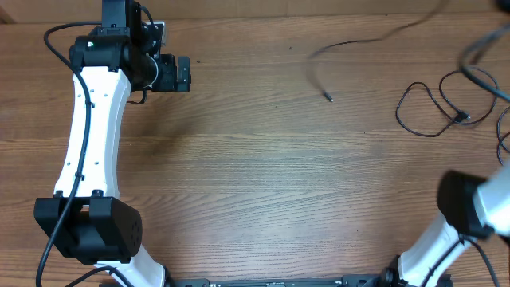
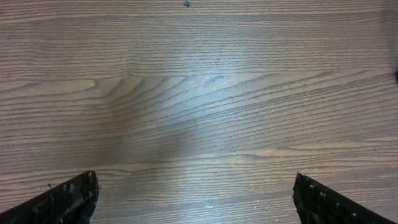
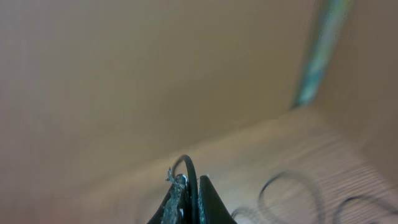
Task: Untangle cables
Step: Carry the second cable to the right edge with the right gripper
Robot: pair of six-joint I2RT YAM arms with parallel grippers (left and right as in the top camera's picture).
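Observation:
Thin black cables lie at the table's back right. One cable (image 1: 319,60) runs in from the back edge and ends in a small plug (image 1: 329,97). Another cable (image 1: 416,112) forms loose loops further right. My left gripper (image 1: 177,74) is at the back left, far from them. In its wrist view it (image 2: 196,199) stands open over bare wood, fingers (image 2: 68,202) wide apart. In the right wrist view my right gripper (image 3: 191,182) is shut on a cable (image 3: 188,163) that arches out above the fingertips. Blurred cable loops (image 3: 286,186) lie on the table beyond.
My left arm (image 1: 92,135) stretches along the table's left side. A white link of the right arm (image 1: 486,203) shows at the lower right. A blurred dark strand (image 1: 478,52) crosses the top right corner. Wood tabletop (image 1: 255,175) fills the middle.

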